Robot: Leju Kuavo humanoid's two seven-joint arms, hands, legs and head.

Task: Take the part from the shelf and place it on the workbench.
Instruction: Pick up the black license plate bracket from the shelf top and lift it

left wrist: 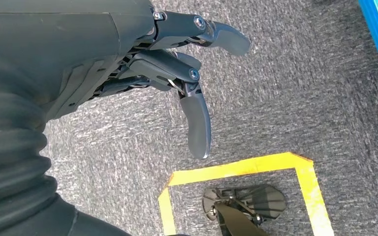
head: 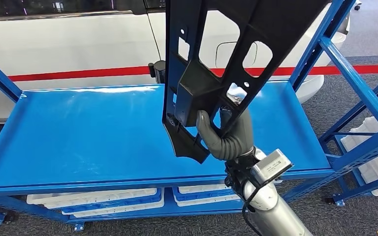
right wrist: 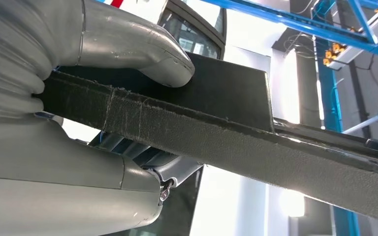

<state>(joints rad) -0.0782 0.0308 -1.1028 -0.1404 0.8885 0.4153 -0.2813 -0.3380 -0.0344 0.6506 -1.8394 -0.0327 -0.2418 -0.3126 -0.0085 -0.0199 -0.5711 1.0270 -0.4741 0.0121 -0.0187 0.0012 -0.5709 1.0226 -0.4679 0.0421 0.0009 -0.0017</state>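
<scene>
My right hand (head: 229,135) grips a long black plastic part (head: 216,64) with several cut-outs, holding it up on end above the blue shelf board (head: 88,132). Its lower tip hangs just over the board's front half. In the right wrist view the thumb (right wrist: 147,49) presses on the part's smooth raised block (right wrist: 236,142), with the rest of the hand (right wrist: 78,191) wrapped under it. My left hand (left wrist: 177,69) hangs over the grey carpet, fingers apart and holding nothing.
The blue shelf frame has slanted uprights (head: 359,78) at the right and a lower level with white trays (head: 98,199). A white car (head: 78,44) behind a red barrier belt stands behind the shelf. Yellow floor tape (left wrist: 256,167) marks the carpet.
</scene>
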